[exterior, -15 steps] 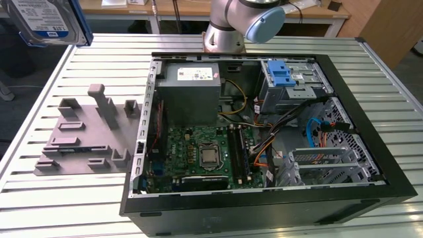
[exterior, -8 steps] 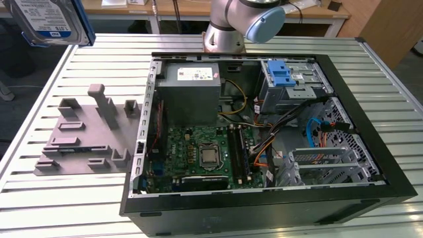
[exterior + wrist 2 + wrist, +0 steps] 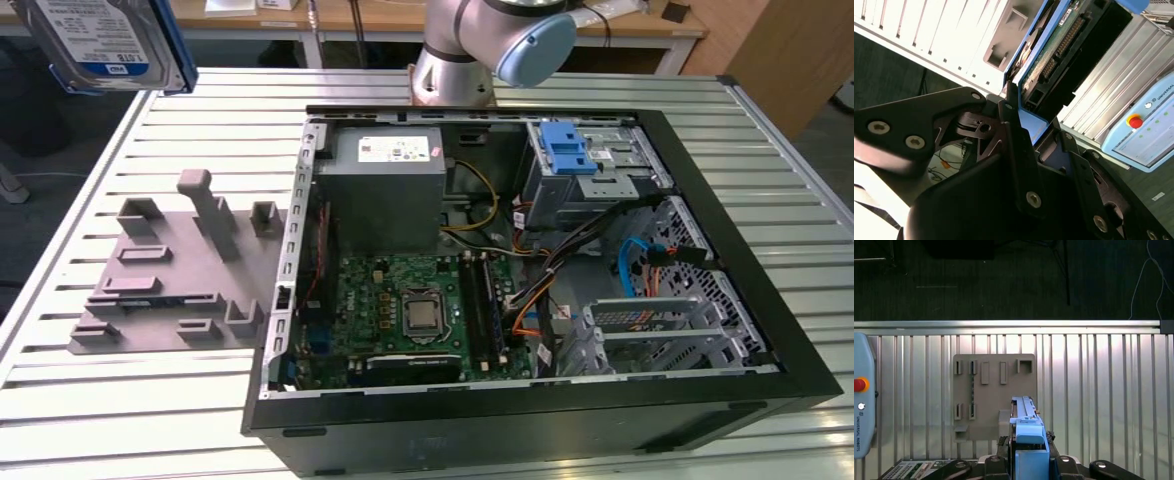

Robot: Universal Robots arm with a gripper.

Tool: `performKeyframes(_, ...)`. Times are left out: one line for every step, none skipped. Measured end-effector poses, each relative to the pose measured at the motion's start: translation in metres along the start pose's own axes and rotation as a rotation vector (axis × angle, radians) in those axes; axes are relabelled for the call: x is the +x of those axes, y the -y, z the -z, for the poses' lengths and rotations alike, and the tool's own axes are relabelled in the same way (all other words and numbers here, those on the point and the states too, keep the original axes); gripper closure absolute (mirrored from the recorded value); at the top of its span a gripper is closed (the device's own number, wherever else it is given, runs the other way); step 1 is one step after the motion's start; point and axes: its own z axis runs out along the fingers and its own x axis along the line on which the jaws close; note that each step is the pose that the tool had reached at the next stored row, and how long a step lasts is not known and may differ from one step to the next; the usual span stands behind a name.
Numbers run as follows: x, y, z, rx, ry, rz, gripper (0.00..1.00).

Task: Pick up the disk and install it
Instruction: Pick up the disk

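The disk (image 3: 100,40), a silver drive with a white-and-blue label in a blue carrier, hangs high above the table at the exterior view's upper left. In the second wrist view its green circuit-board side (image 3: 1064,40) shows, and my gripper (image 3: 1034,125) is shut on the blue carrier, with black fingers (image 3: 1011,130) on either side. In the first wrist view the disk (image 3: 1026,415) stands edge-on in the gripper (image 3: 1029,460), over the grey fixture plate (image 3: 994,390).
An open computer case (image 3: 534,420) lies on the slatted table, with a grey power-supply box (image 3: 387,180), a motherboard (image 3: 414,310) and a blue-latched drive cage (image 3: 577,160). The grey fixture plate (image 3: 160,290) sits to its left in the exterior view. A teach pendant (image 3: 1149,125) lies nearby.
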Motion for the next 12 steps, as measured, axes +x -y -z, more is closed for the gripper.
performKeyframes(0.0, 0.0006, 0.0, 0.0, 0.0, 0.0, 0.64)
performKeyframes(-0.0001, 0.001, 0.0001, -0.0001, 0.0, 0.0, 0.64)
performKeyframes(-0.0001, 0.0015, 0.0, 0.0, 0.0, 0.0, 0.64)
performKeyframes(-0.0001, 0.0019, 0.0, 0.0, 0.0, 0.0, 0.64)
performKeyframes(-0.0001, 0.0023, 0.0, 0.0, 0.0, 0.0, 0.64)
performKeyframes(-0.0001, 0.0026, 0.0, 0.0, 0.0, 0.0, 0.64)
performKeyframes(-0.0001, 0.003, 0.0, 0.0001, 0.0, 0.0, 0.64)
performKeyframes(-0.0001, 0.0034, 0.0001, -0.0001, 0.0, 0.0, 0.64)
performKeyframes(-0.0001, 0.0038, 0.0001, -0.0001, 0.0, 0.0, 0.64)
performKeyframes(-0.0001, 0.0042, 0.0001, 0.0, 0.0, 0.0, 0.64)
performKeyframes(-0.0001, 0.0047, 0.0001, 0.0, 0.0, 0.0, 0.64)
performKeyframes(-0.0001, 0.0053, 0.0001, 0.0, 0.0, 0.0, 0.64)
